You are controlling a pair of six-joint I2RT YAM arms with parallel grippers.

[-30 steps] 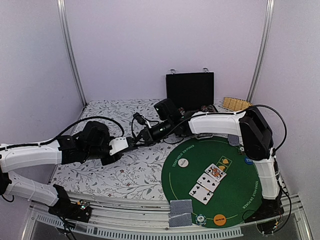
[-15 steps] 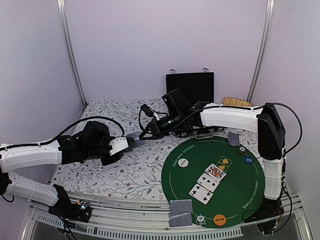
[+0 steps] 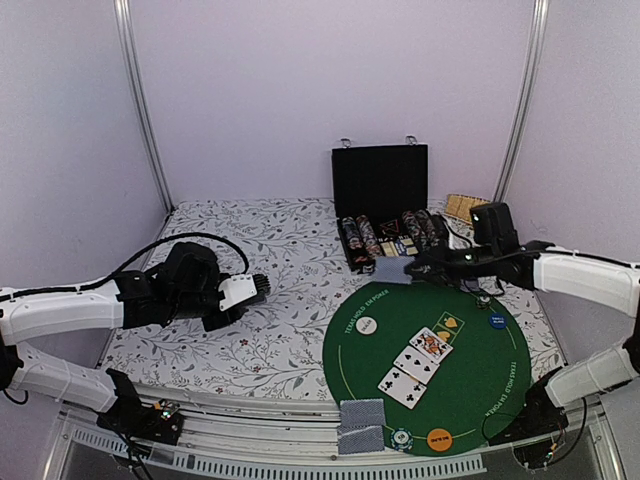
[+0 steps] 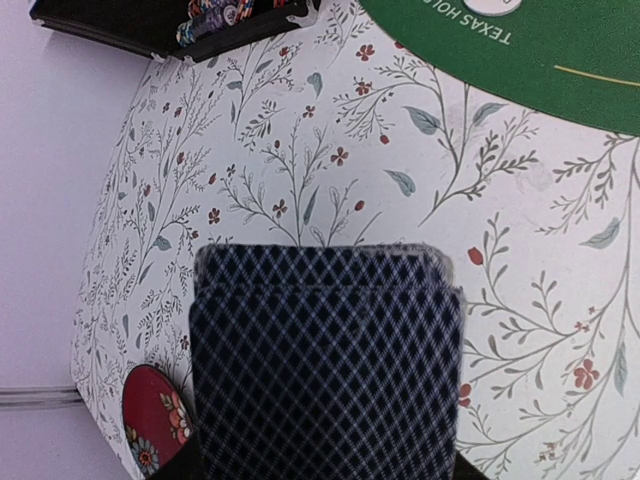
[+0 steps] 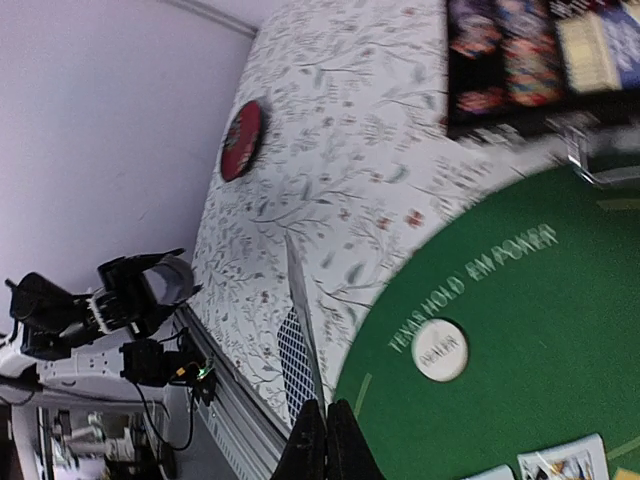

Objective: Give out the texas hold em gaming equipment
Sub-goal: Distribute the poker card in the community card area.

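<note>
My left gripper [image 3: 252,288] is shut on a deck of blue-grey patterned cards [image 4: 325,360], held above the floral cloth left of the green mat [image 3: 470,395]. My right gripper [image 3: 408,268] is shut on a single card [image 5: 301,320], seen edge-on and held over the mat's far edge. On the mat lie a white dealer disc [image 3: 367,325], a blue disc [image 3: 497,321], an orange disc [image 3: 438,438], three face-up cards [image 3: 417,364], a striped chip [image 3: 402,436] and two face-down cards [image 3: 361,414]. The left fingers show at the sides of the deck.
An open black chip case [image 3: 380,178] with rows of chips [image 3: 390,235] stands behind the mat. A woven tan piece [image 3: 465,206] lies at the back right. A red round dish [image 4: 150,430] lies on the cloth by the left gripper.
My right arm has swung from the deck in the left gripper rightwards to the mat's far edge, carrying one card. The left arm has not moved.
</note>
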